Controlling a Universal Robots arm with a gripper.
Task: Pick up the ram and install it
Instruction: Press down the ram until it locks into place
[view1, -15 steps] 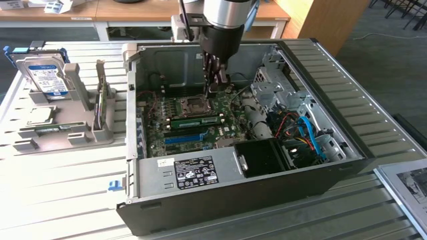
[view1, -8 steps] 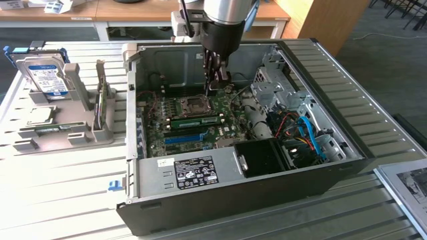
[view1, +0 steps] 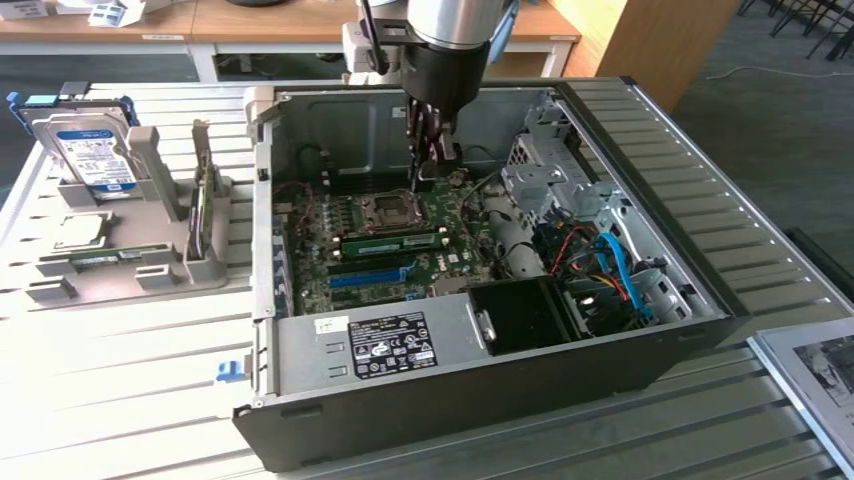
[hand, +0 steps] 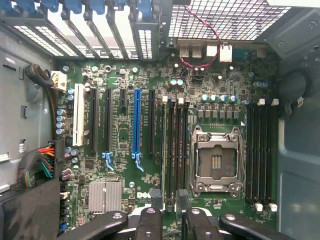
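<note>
— Fingers (hand: 150, 222) of the gripper (hand: 168, 201), how do they stand?

— They stand close together. Between them is nothing; through the gap I see only the motherboard (hand: 125, 165) below.

— And where is the gripper itself?

— It hangs inside the open computer case (view1: 667, 340), pointing down, over the processor socket (view1: 395, 208). It touches no part.

— Where is the ram (view1: 394, 243)?

— It is on the motherboard, standing on its edge in a memory slot. It is a green stick with a pale label on its side. It runs between the processor socket and the long blue slot (view1: 367, 277), just beside the socket and parallel to the blue slot.

— Is it pushed fully in?

— It looks level along the slot. If the latches at its ends are closed, I cannot tell.

— How is the gripper placed to the ram?

— Near, a little above it and more toward the processor socket. They are apart, no contact.

— What is outside the case?

— On the table (view1: 120, 380), at the exterior view's left, a grey holder (view1: 134, 265) stands beside the case. It carries a hard drive (view1: 91, 155) with a blue label, upright.
</note>
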